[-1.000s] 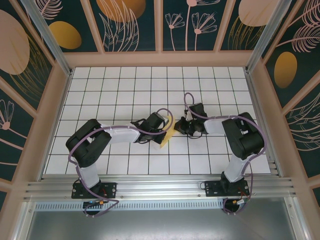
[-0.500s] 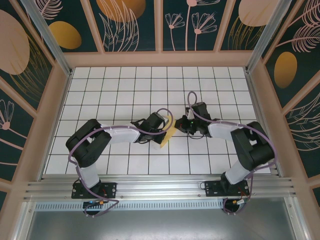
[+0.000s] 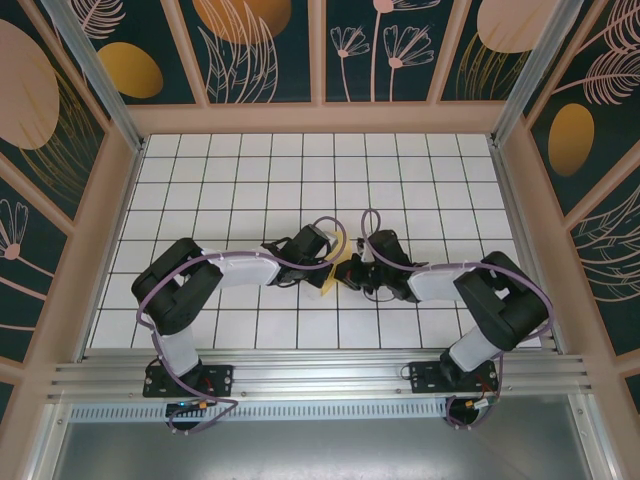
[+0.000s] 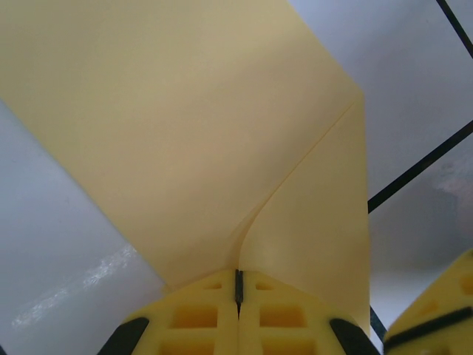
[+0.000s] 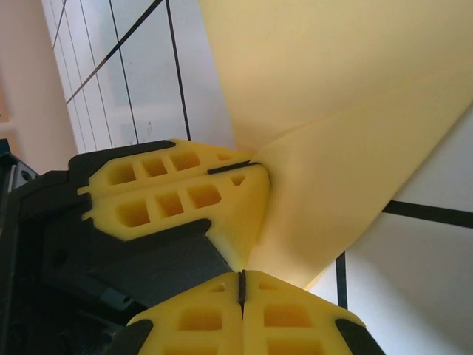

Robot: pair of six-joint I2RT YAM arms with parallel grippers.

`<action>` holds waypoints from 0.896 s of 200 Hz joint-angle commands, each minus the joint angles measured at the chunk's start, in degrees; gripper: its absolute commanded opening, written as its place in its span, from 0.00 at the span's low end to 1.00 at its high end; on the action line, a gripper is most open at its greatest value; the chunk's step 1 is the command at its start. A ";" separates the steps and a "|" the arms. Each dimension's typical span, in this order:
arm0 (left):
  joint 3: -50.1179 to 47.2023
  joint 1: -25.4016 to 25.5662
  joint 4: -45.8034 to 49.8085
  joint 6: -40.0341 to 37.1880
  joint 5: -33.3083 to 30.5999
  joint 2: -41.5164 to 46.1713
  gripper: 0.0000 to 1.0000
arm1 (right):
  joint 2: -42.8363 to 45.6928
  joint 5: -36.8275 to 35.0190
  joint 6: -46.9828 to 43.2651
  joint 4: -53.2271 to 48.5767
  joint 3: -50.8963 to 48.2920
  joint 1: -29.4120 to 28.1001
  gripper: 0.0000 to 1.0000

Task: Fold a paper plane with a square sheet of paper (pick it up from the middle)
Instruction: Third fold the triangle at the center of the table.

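Left gripper (image 4: 238, 277): jaws pressed together, pinching the folded yellow paper (image 4: 185, 133), which fans out ahead of its tips. Right gripper (image 5: 241, 279): jaws pressed together, paper edge just ahead; grip unclear.

white grid-tile floor (image 3: 240, 180); dark floral wall panels (image 3: 390, 50); peach frame (image 3: 320, 118)

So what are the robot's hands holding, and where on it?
The left end effector pinches the folded yellow paper at one end of its crease. The right end effector is shut against the paper's edge; whether it grips, I cannot tell.
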State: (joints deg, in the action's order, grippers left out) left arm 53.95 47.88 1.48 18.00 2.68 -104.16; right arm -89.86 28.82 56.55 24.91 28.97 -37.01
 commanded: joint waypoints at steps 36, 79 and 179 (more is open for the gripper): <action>-0.08 -0.33 2.24 -1.71 0.06 -2.19 0.00 | 0.17 -4.32 0.44 0.77 -1.37 0.39 0.02; -0.03 -0.37 2.30 -1.77 0.49 -2.36 0.00 | -1.54 -5.77 -6.86 -8.10 5.62 5.36 0.02; 1.41 -0.35 3.58 -2.54 -1.07 -2.19 0.00 | -18.05 -5.69 -18.85 -23.50 23.76 8.27 0.01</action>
State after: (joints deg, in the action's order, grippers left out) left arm 54.52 47.88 1.85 16.84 2.61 -104.42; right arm -106.41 25.12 41.89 8.14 51.16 -28.45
